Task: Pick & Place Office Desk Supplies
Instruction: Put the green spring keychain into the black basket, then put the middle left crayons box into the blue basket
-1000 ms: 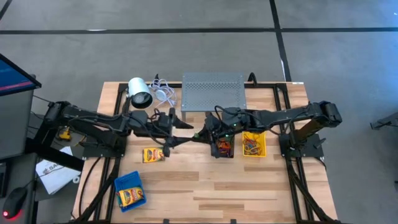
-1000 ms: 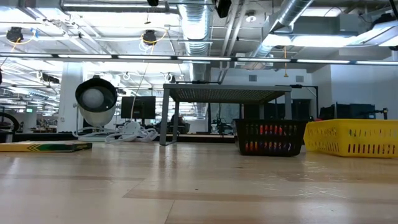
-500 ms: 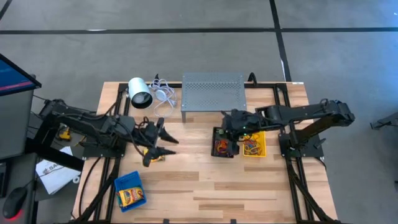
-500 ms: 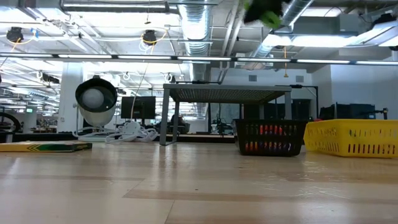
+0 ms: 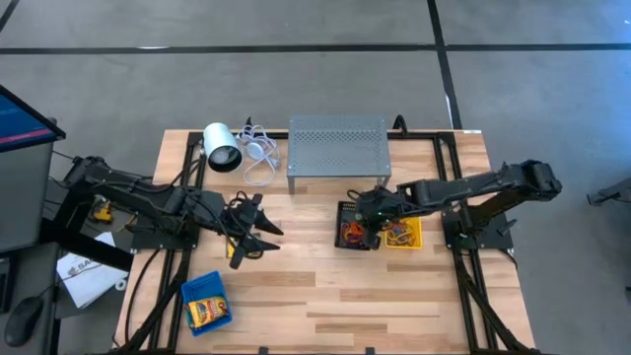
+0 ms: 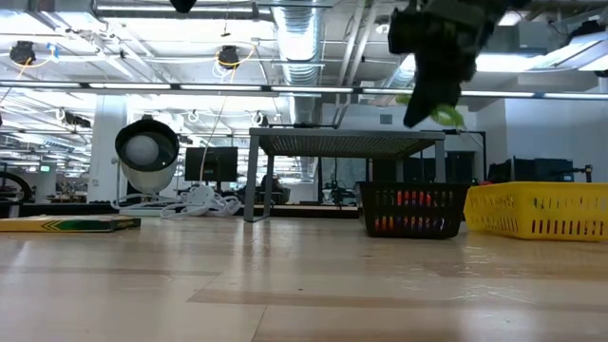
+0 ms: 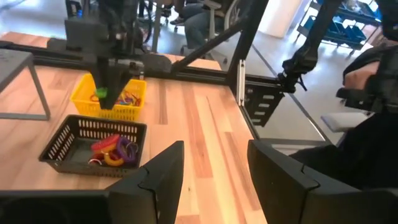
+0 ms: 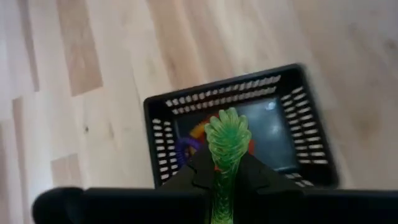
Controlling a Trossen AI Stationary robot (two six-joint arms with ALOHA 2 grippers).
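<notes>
Two arms: both are mine, and both hang over the surface (image 5: 325, 296), so every risk below is my own judgement.
Blue bin (image 5: 205, 303): it sits at the near left corner with one crayon box (image 5: 208, 313) in it; nothing threatens it while I stay away.
Left fingers (image 5: 248, 229): spread wide and empty, held high and pointing nearly level out past the second crayon box (image 5: 235, 252), which lies flat and mostly hidden under the gripper's body behind them.
Left risk: if I close off-centre, I expect the flat box to skid along the wood or tip out of the grip.
Black bin (image 5: 353, 227): mid-surface, holding red, orange and purple rubber bands (image 7: 112, 148).
Right fingers (image 8: 227, 158): pressed together on a green band-like piece (image 8: 227, 138), directly above the black bin.
Right risk: a light loop may cling to one pad and not fall, or drop on the rim and bounce out.
Yellow bin (image 5: 410, 236): touching or just beside the black one; a small drift would likely put the piece in the wrong bin.
</notes>
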